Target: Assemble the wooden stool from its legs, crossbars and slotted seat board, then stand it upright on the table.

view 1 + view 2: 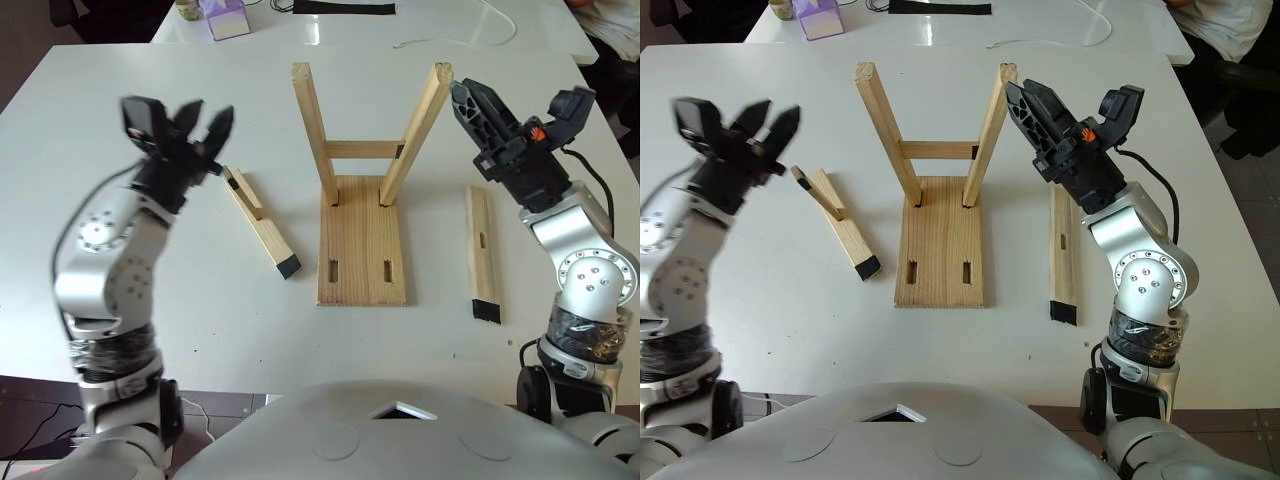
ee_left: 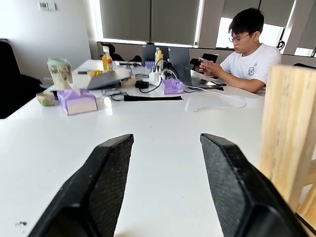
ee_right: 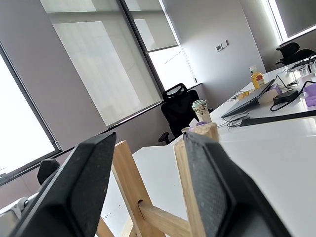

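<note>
Pine-coloured parts lie in the middle of the surface (image 1: 430, 340): the seat board (image 1: 362, 250) is flat, with two legs (image 1: 313, 130) seated in its far pair of slots and tied by a crossbar (image 1: 360, 150), while the near pair of slots is unfilled. One loose leg (image 1: 262, 225) lies slantwise just left of the board, seemingly with a short piece joined near its far end; the other loose leg (image 1: 482, 255), black-capped at its near end, lies alongside the board on the right. The left tool (image 1: 208, 118) hangs part open and holding nothing above the left loose leg. The right tool (image 1: 1028, 98) is likewise parted and holding nothing, close beside the top of the right standing leg. The wood looks light, stiff and dry, so it should grip without slipping or crushing. The push-fit joints are probably the weak point, and the half-built frame could lever out of its slots if pushed high up. Each loose leg is best pinched across its narrow faces near mid-length, clear of mortise and cap.
</note>
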Controlling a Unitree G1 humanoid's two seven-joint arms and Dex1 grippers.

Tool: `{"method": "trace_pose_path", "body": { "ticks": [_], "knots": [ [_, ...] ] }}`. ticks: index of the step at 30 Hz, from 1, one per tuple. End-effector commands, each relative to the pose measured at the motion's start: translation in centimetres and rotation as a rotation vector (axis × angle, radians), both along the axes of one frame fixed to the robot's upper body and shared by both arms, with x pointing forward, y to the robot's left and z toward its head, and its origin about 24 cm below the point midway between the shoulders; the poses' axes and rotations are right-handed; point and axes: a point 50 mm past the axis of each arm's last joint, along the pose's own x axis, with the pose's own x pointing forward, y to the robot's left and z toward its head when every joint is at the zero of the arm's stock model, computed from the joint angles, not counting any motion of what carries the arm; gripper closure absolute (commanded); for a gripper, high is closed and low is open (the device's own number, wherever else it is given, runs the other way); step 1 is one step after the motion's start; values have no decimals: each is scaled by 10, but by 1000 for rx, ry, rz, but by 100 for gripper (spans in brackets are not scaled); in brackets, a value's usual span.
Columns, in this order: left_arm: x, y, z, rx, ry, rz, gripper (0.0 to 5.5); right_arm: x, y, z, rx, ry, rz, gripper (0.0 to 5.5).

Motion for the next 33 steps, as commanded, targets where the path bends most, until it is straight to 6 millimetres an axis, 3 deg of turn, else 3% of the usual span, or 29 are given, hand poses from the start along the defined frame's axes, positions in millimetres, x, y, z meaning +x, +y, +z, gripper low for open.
{"method": "trace_pose_path", "body": {
  "ticks": [1, 8, 10, 17, 19, 21, 24, 30, 31, 33],
  "knots": [
    [9, -1, 3, -9, -15, 113, 297, 3, 1, 4, -13, -16, 12, 298],
    [11, -4, 41, -22, -157, 133, 297, 2, 3, 2, -6, -15, 8, 298],
    [11, -7, 44, -32, -156, 133, 297, 1, 3, 1, -4, -15, 6, 298],
    [10, -9, -28, 34, 189, 165, 297, 3, 10, 1, 5, -18, 22, 298],
    [10, -12, -41, 35, 240, 163, 297, 4, 10, 1, 6, -21, 20, 298],
    [12, -15, -41, 26, 230, 161, 297, 5, 10, 2, 10, -26, 18, 298],
    [18, -10, -16, -26, 95, 213, 297, 5, 10, 5, 25, -35, 18, 298],
    [5, 16, 73, -98, -265, 380, 297, -1, 7, -2, 30, -5, -5, 298],
    [3, 21, 78, -92, -262, 418, 297, -3, 8, -3, 30, -1, -5, 298],
    [-1, 36, 67, -92, -149, 537, 297, -7, 7, -5, 26, 4, -22, 298]
  ]
}}
